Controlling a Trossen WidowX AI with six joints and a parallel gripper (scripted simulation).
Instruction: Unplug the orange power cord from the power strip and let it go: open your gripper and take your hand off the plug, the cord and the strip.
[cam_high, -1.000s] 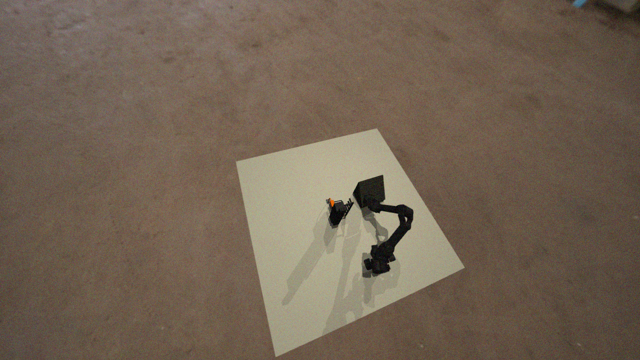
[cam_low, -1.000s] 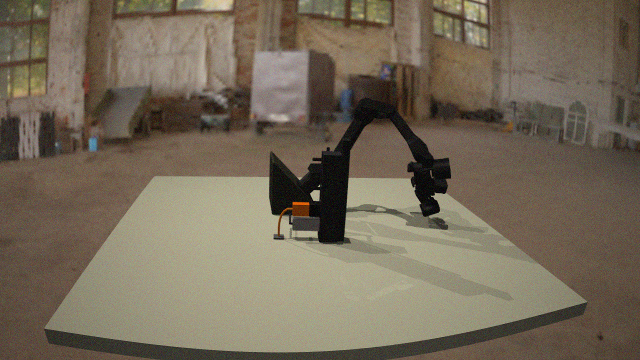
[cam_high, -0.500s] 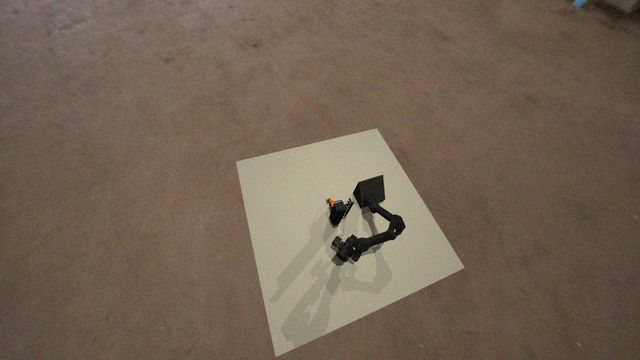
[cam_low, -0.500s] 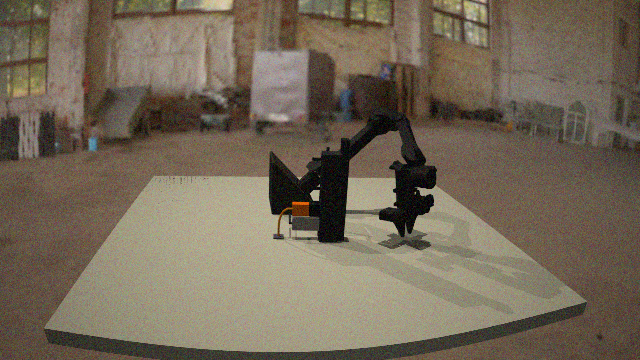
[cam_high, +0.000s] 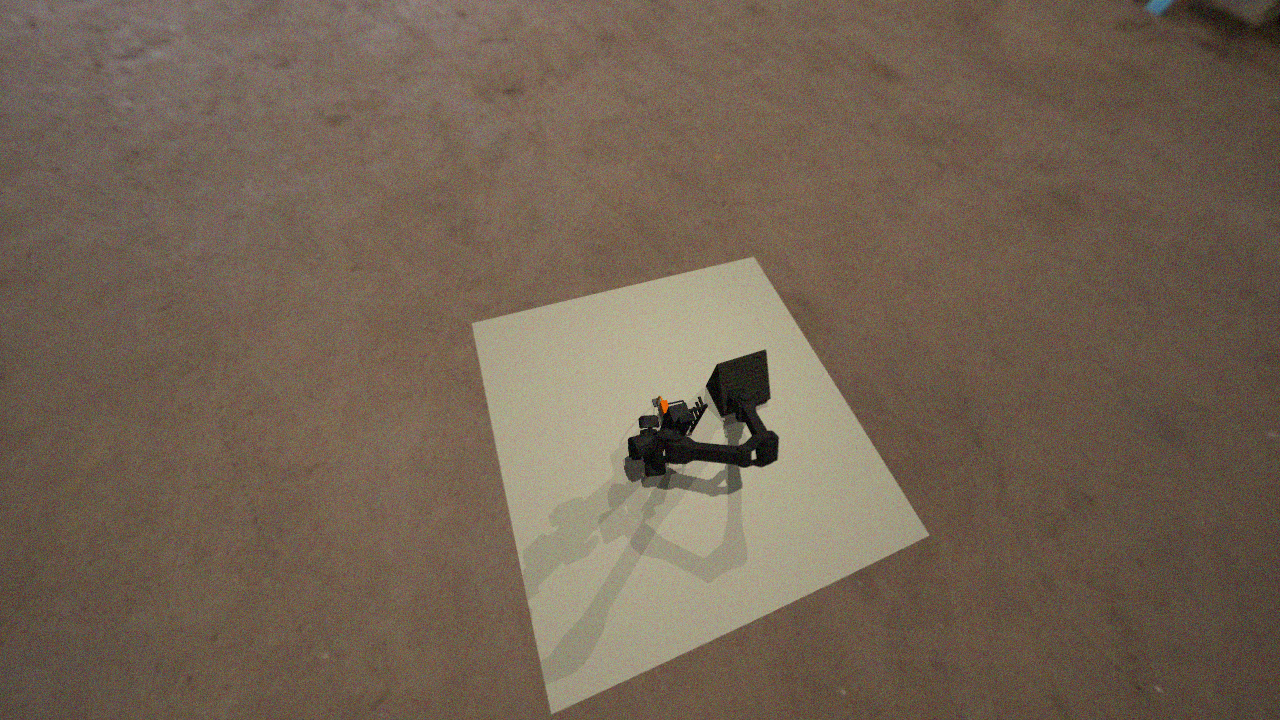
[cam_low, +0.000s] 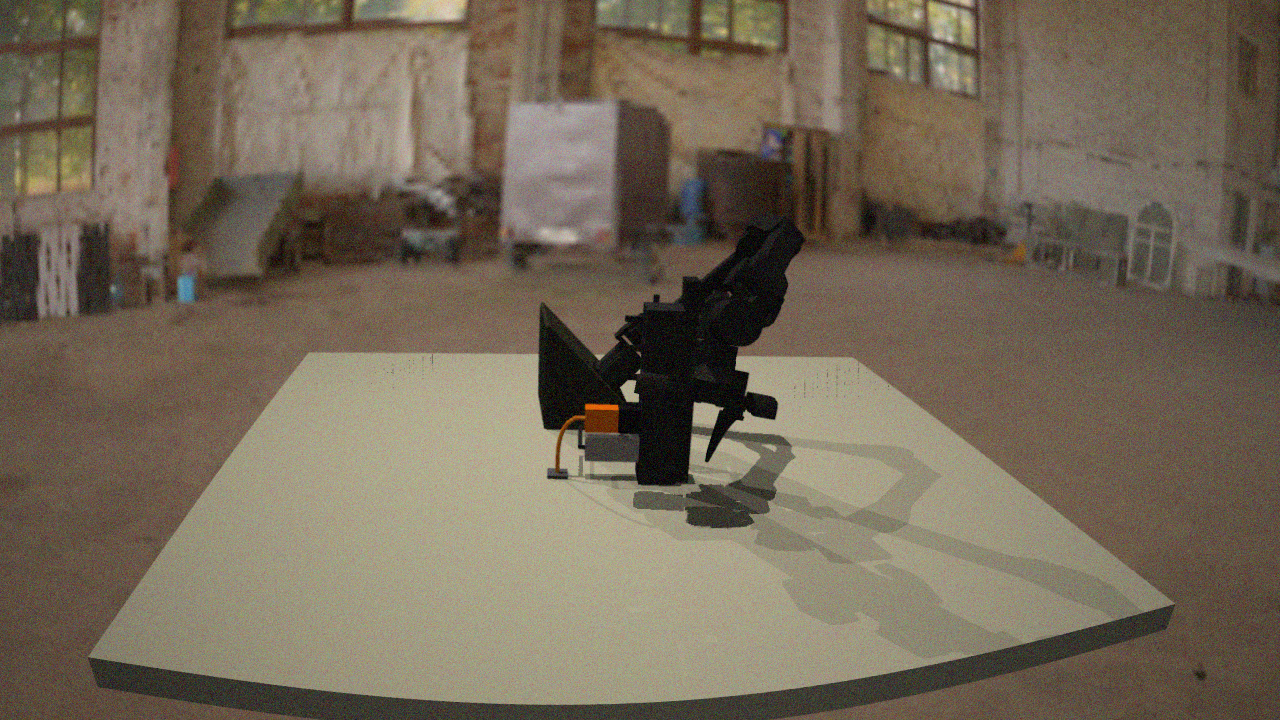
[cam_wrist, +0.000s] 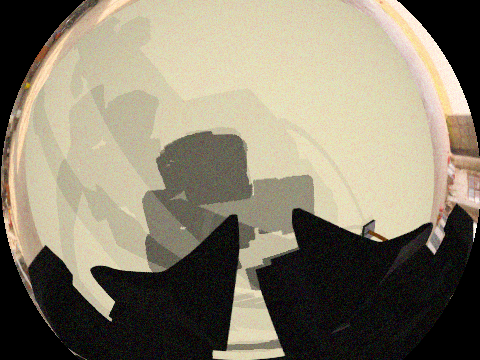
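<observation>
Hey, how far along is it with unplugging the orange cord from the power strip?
Done: nothing that shows. The orange plug still sits in the tall black power strip, and its cord curves down to the platform.
In hand: the gripper hangs low beside the dark upright strip, fingers parted and holding nothing.
Left: reach the plug, grip it, pull it out, then open and back away.

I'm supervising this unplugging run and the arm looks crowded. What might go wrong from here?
1. The pincer holds nothing and sits on the opposite side of the tall black power strip from the orange plug; reaching around may knock the strip.
2. Its fingers are only partly apart, so they may bump the plug rather than straddle it.
</observation>
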